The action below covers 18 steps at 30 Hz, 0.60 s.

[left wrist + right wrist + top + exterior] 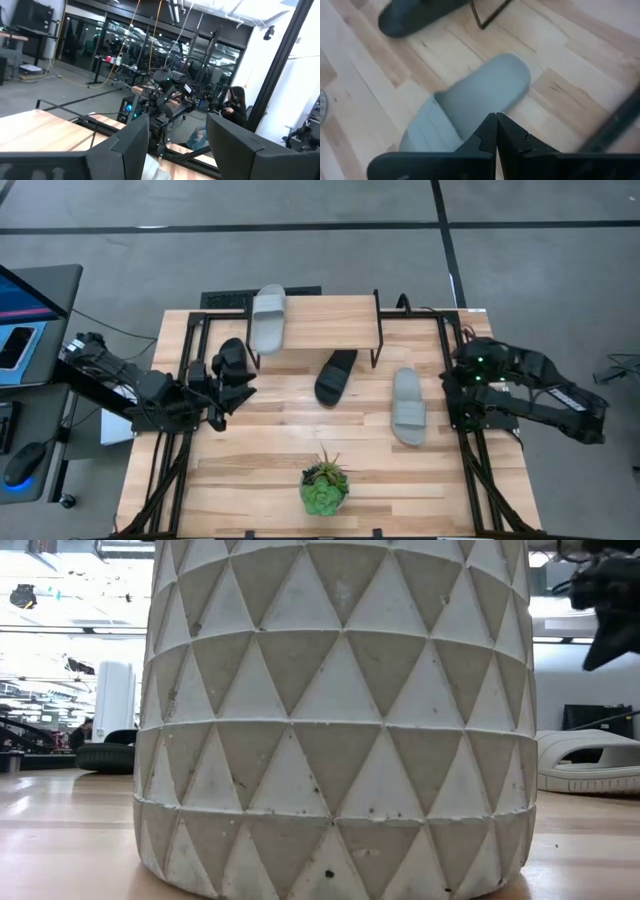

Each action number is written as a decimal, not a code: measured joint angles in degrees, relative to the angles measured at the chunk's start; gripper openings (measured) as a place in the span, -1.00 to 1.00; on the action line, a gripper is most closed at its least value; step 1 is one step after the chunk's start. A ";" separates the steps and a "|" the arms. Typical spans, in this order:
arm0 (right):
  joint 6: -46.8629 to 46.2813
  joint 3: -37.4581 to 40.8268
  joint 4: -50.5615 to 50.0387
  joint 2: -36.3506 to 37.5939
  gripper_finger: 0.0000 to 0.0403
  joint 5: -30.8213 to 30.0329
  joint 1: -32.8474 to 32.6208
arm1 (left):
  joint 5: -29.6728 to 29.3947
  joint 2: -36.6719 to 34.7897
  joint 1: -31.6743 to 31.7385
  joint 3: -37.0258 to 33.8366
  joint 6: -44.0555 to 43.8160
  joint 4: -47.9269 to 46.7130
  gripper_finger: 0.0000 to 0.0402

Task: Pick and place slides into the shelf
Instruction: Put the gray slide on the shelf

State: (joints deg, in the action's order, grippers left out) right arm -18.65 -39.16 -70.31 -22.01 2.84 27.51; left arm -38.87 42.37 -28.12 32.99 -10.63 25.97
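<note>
Plant pot (pixel 338 710), white with a triangle pattern, fills nearly all of my low view and blocks most of the table; from above it's the small green succulent (pixel 324 487) near the front edge. Past it I see one light grey slide (pixel 408 406) lying flat on the slatted wooden table (pixel 500 500), near the right arm. A second grey slide (pixel 268 318) sits on the plank top of the shelf (pixel 330 320) at its left end. A black slide (pixel 335 376) lies just in front of the shelf, heel angled under it. My left gripper (pixel 238 375) is part open at the shelf's left front corner, with something black between the fingers that I can't make out. My right gripper (pixel 496 131) has fingers pressed together, hovering to the right of the grey slide, empty. Grey floor with dark lines all round; desk with a screen (pixel 25 292) and a mouse (pixel 20 465) at far left. Left wrist view shows a person (pixel 235 105) seated beyond the table.
</note>
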 joint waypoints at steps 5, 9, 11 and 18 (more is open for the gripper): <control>0.75 0.66 3.28 -4.50 -0.94 0.23 0.00 | -0.02 0.00 0.02 0.00 1.32 0.60 -0.08; 1.56 0.66 3.86 -10.63 -0.77 0.50 -0.11 | -0.18 0.00 0.04 0.00 1.92 0.51 -0.08; 1.56 0.66 4.22 -14.01 -0.67 0.63 -0.11 | -0.62 0.00 0.04 0.00 2.21 0.51 -0.08; 8.27 0.35 5.28 -27.05 -0.48 3.29 -0.04 | -1.38 0.00 0.07 0.00 2.50 0.33 -0.08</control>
State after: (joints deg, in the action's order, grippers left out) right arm -10.38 -38.81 -65.02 -49.06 6.13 27.46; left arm -40.25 42.37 -28.05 32.99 -8.12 26.30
